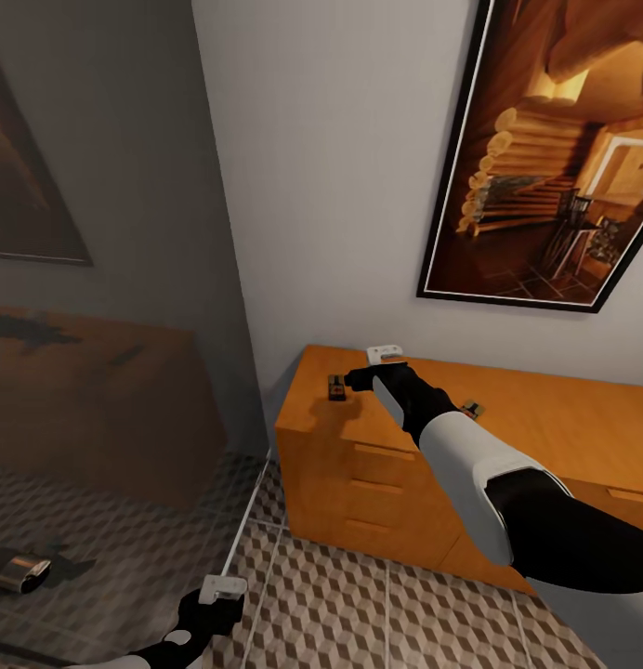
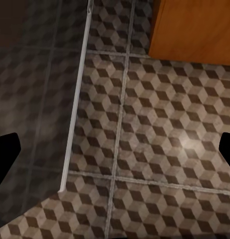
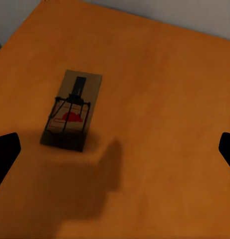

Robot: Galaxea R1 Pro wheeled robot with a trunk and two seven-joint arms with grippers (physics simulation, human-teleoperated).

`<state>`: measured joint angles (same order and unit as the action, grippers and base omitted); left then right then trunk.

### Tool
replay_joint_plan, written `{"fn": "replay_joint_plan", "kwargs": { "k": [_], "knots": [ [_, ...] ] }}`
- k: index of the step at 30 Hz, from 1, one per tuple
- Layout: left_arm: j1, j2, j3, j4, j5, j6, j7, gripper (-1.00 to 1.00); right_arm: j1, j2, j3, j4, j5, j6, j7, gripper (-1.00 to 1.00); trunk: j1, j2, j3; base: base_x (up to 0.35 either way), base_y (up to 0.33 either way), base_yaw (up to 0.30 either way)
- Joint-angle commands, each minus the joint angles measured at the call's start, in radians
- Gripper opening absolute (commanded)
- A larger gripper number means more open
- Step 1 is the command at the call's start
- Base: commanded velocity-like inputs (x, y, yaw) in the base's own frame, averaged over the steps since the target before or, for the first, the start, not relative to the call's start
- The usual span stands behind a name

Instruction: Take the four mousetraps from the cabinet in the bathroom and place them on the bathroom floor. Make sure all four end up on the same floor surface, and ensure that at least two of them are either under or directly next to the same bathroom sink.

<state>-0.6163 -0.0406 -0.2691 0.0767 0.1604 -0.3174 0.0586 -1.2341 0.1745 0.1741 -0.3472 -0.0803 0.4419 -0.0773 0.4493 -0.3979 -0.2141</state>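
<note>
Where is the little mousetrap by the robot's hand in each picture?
Head view: the mousetrap lies on the cabinet's top near its left end, just left of the right gripper.
Right wrist view: the mousetrap lies on the orange top, apart from the fingers.
Left wrist view: not in it.
Shared landmark: the orange-brown cabinet.

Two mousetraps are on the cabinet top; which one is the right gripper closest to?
The mousetrap near the cabinet's left end, just ahead of the right gripper. The other mousetrap lies farther right, beside the forearm.
</note>
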Motion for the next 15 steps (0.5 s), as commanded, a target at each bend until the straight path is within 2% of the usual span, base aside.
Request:
{"fn": "replay_joint_plan", "kwargs": {
  "k": [1,15],
  "knots": [
    [-0.002,-0.001,-0.009,0.005,0.009,-0.007,0.001,1.00,-0.001,0.000,0.005,-0.001,-0.009,0.004,-0.007,1.00,0.001,-0.002,-0.002,0.049,0.000,0.000],
    [-0.002,-0.001,-0.009,0.005,0.008,-0.008,0.001,1.00,-0.001,0.000,0.006,0.006,-0.009,0.002,-0.001,1.00,0.001,-0.002,-0.002,0.126,0.000,0.000]
  ]
}}
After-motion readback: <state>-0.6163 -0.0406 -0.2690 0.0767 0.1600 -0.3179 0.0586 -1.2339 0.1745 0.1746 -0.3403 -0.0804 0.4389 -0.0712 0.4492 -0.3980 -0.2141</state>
